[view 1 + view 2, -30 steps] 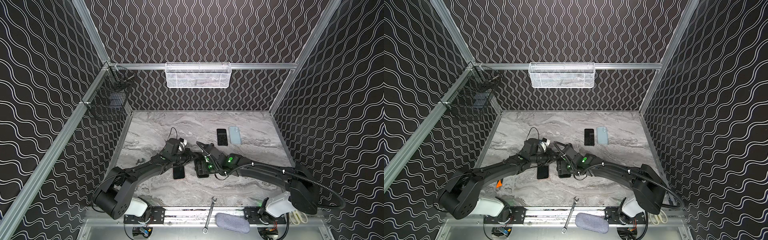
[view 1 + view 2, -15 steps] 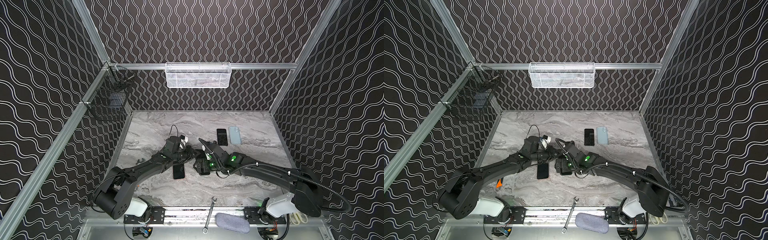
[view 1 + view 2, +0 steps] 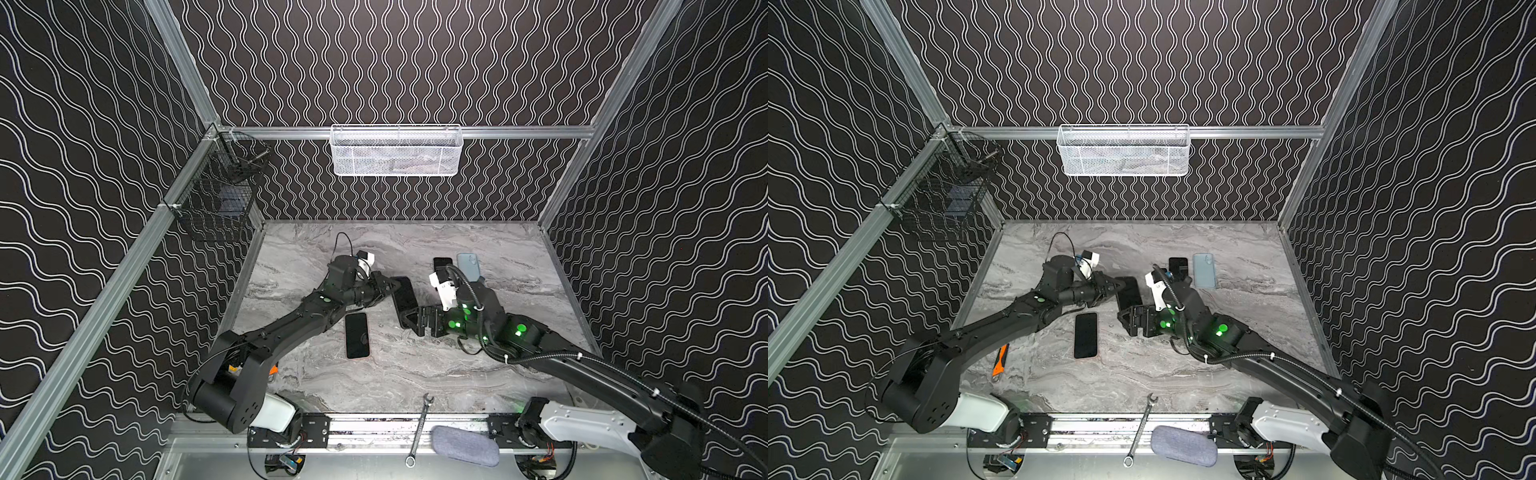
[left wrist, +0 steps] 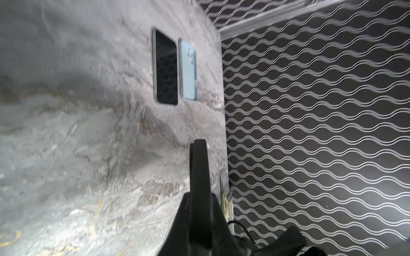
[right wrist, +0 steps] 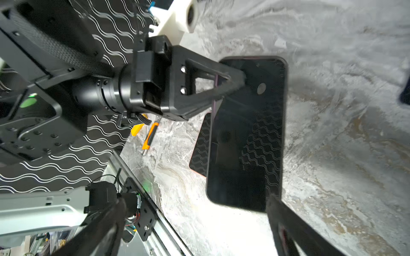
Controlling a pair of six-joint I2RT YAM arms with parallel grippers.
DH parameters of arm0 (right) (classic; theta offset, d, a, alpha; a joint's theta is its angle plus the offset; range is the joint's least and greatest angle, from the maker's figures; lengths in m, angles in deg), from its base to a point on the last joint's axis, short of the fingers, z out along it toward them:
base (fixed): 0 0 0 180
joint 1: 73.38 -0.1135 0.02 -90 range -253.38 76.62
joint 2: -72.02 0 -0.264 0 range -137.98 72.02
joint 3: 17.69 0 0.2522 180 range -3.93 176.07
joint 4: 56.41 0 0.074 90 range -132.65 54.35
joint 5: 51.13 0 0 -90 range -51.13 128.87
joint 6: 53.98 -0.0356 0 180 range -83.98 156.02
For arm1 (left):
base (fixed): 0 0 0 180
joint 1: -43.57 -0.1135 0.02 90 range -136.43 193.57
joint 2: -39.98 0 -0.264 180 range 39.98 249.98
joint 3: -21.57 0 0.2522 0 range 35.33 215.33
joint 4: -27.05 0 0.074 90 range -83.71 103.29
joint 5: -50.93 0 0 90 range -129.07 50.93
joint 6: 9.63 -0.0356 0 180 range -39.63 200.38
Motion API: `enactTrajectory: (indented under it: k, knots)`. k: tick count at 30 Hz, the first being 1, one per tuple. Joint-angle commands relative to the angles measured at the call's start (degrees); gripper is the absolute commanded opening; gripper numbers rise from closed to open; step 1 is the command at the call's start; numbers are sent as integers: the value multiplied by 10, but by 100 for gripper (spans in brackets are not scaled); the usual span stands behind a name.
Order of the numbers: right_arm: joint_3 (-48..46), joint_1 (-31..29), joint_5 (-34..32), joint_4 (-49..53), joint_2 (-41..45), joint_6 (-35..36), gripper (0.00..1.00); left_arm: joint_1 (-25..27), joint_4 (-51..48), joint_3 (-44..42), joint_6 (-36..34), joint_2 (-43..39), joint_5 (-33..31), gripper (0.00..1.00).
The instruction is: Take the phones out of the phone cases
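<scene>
Ok so the left gripper (image 3: 390, 286) is pinched tight on one short end of the black phone (image 3: 404, 298). It's holding the phone tilted, up off the table (image 3: 415, 374), around the middle. Honestly can't tell if a case is on it, it's all glossy black. The right gripper (image 3: 411, 322) is at the phone's other end with its jaws spread wide. In the right wrist view one finger (image 5: 286, 221) sits right by the phone's corner, touching or not I can't say. A spare phone (image 3: 357, 336) lies flat just beside. Further back a third phone (image 3: 442, 262) lies next to a blue case (image 3: 469, 266).
</scene>
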Motion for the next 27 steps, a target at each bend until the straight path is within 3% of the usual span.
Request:
enactTrajectory:
  k: [1,7,12,20,27]
  knots:
    - [-24,13,-7,-33,35,-1,100,-3,47,11,16,-21,-55,0]
    - [-119,64,63,-164,105,-60,98,-7,86,10,72,-49,-136,0]
    - [-175,88,116,-258,108,-119,93,-12,164,-14,145,-64,-173,0]
    - [-245,102,182,-501,62,-223,85,-13,256,-64,252,-66,-195,0]
    - [-238,101,198,-654,-24,-294,77,-13,297,-82,273,-59,-192,0]
